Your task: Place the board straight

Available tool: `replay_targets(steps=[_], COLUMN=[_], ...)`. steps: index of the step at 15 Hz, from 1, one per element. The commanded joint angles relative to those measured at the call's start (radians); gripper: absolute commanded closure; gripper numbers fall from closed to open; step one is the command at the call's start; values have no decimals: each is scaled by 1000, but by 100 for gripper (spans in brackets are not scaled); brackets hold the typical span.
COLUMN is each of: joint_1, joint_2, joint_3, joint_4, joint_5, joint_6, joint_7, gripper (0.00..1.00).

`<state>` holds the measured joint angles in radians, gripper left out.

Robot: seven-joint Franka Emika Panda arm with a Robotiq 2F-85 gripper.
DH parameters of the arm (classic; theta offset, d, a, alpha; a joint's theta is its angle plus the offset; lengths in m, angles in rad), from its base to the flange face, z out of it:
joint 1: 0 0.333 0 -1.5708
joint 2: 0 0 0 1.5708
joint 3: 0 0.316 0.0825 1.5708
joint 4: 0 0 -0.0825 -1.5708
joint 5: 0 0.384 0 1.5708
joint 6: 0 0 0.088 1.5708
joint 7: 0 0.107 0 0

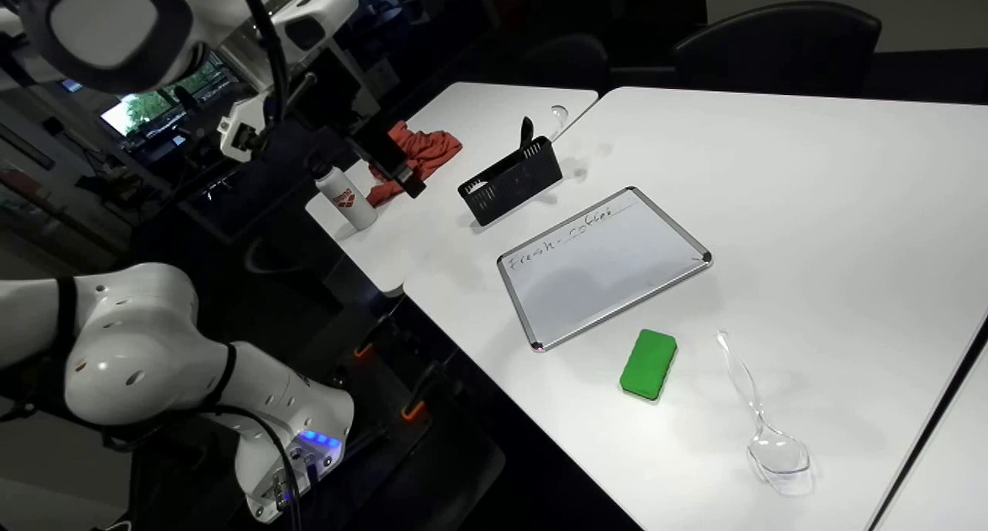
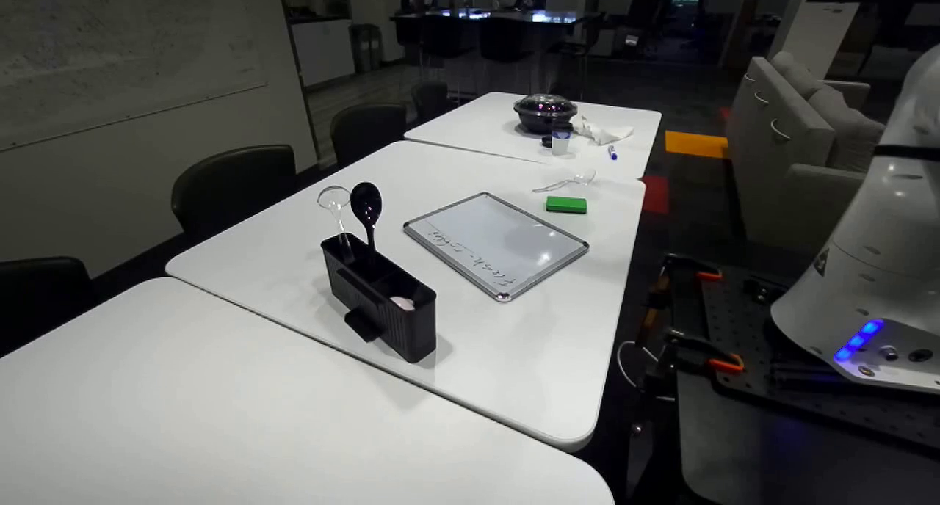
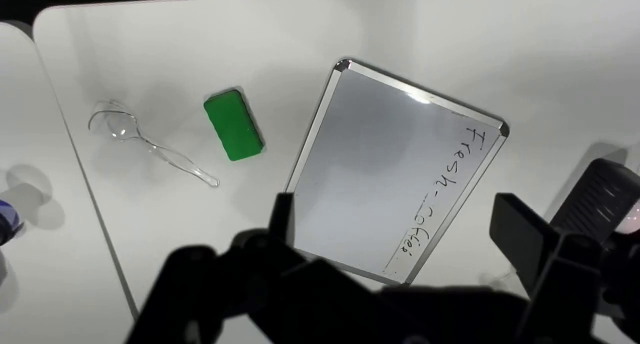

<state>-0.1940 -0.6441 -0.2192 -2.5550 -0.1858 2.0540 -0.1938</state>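
In the wrist view your gripper hides a corner of the board, and the right edge cuts off the black holder. At left you see only part of a blue-and-dark item, too little to identify. In an exterior view, the holder hides part of a pale thing inside it, and the right edge crops your arm.

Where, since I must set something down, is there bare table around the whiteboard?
The widest bare patch lies between the whiteboard and the table edge by the dark chairs; a smaller one, between whiteboard and robot-side edge. More crowded: around the green block and loose clear spoon, and between whiteboard and black caddy.
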Motion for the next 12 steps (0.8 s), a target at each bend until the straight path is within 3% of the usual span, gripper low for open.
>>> replay_targets(steps=[1,6,7,12], joint_1=[39,103,126,165], joint_2=[-7,53,150,377], joint_3=[17,54,66,159], joint_4=[-96,-275,-217,-253], joint_5=[18,58,83,152], joint_6=[27,193,235,576], joint_7=[-19,26,43,198], gripper=[0,0,0,0])
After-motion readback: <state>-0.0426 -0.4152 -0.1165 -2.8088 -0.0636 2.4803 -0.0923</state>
